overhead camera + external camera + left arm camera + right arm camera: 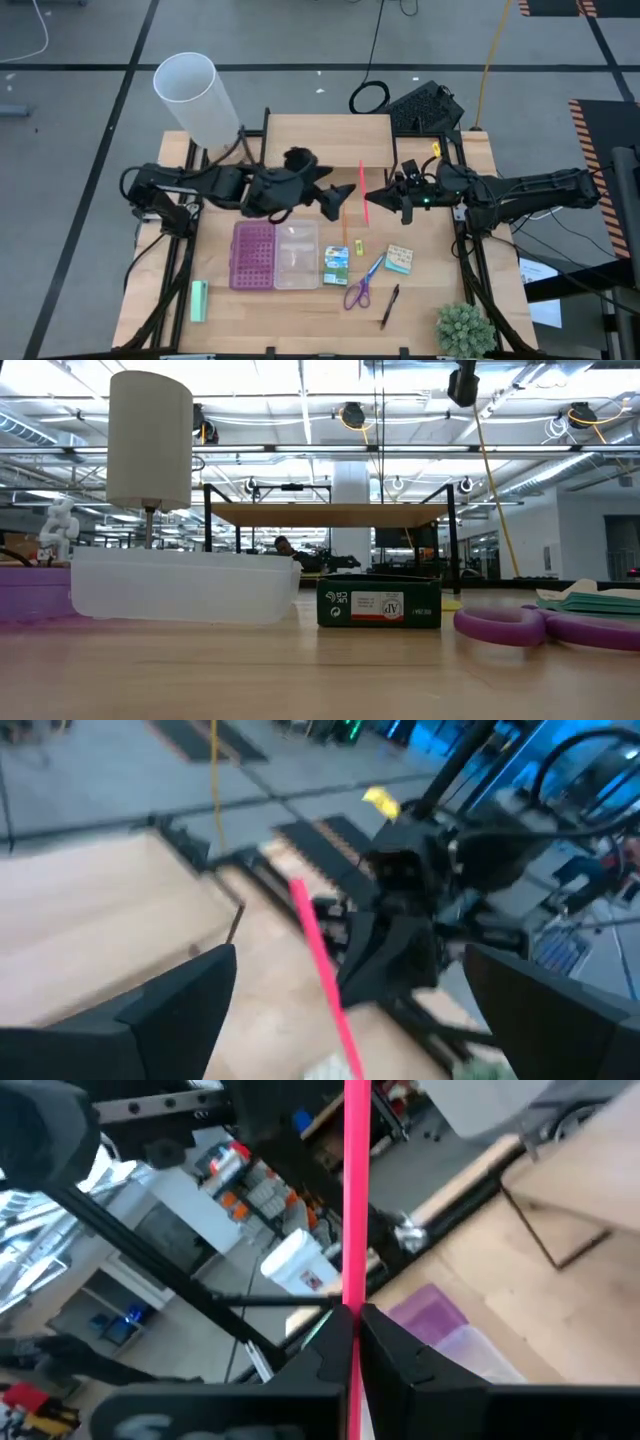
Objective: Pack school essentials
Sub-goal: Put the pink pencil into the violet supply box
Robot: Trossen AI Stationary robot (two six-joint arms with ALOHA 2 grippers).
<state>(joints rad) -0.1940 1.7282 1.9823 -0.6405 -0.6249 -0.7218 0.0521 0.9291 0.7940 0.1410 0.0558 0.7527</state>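
My right gripper is shut on a pink pencil above the middle of the table. My left gripper stands open just left of it, facing the pencil, with nothing between its fingers. An orange pencil lies on the table below the left gripper. Nearer the front lie a tiny yellow piece, a green-blue packet, a teal-beige pad, purple-blue scissors and a black pen. The purple case with its clear half lies open to their left. My right gripper pinches the pink pencil's shaft between its two fingers. The fingers come level from the table's right side and lie across the pencil. The longer part of the pencil sticks out toward the far edge, and it looks lifted clear of the table.
A mint-green block lies at the front left and a small green plant at the front right corner. A tall white cylinder stands at the far left. A keyboard sits beyond the far right edge.
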